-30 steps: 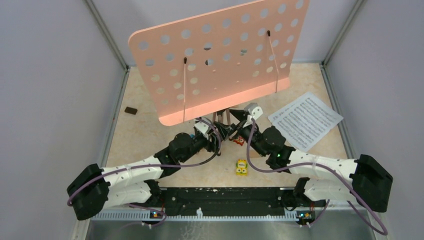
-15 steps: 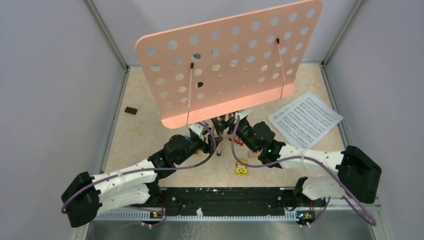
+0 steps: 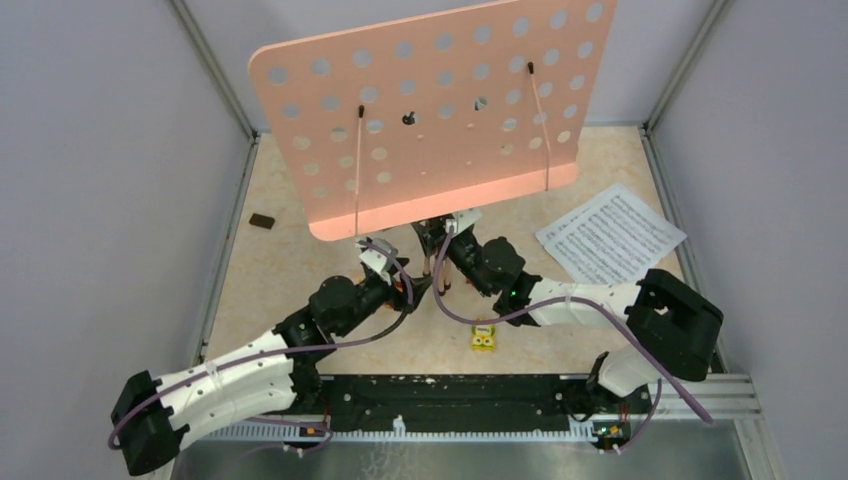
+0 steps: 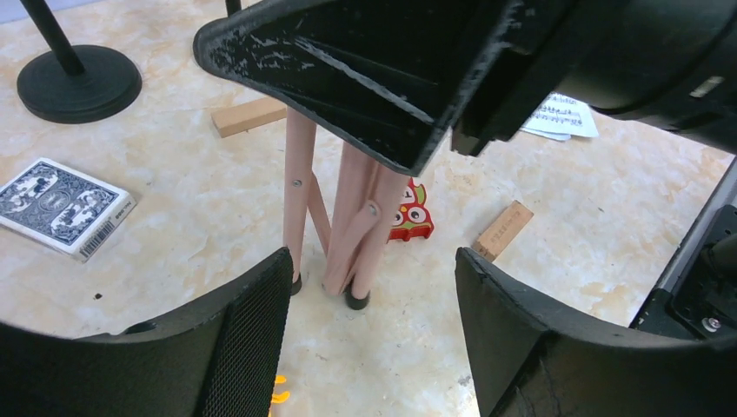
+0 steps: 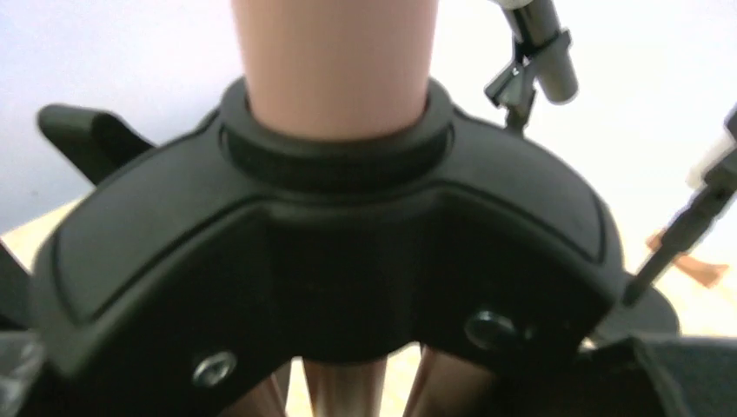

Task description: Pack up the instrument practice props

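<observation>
Overhead, my left gripper point(image 3: 378, 262) and right gripper point(image 3: 440, 240) sit close together beneath the lower edge of the pink music desk point(image 3: 440, 110), which stands tilted over the middle of the worktop point(image 3: 290, 270). Their jaws are too small here to judge. A sheet-music page point(image 3: 610, 240) lies to the right, well apart. A yellow owl toy sits nearer my bases.

From my left wrist, my fingers point(image 4: 252, 321) are spread wide and hold nothing. The pink tripod legs point(image 4: 348, 208), gathered close, stand just beyond the gap with their feet on the worktop. A red toy point(image 4: 410, 217) sits behind them and a wooden block point(image 4: 504, 230) to the right. A blue card box point(image 4: 61, 204) and a black round-based holder point(image 4: 78, 82) are to the left.

From my right wrist, the stand's black collar point(image 5: 330, 243) and pink tube point(image 5: 335, 61) fill the picture, very close. I cannot tell whether that gripper is closed on them.
</observation>
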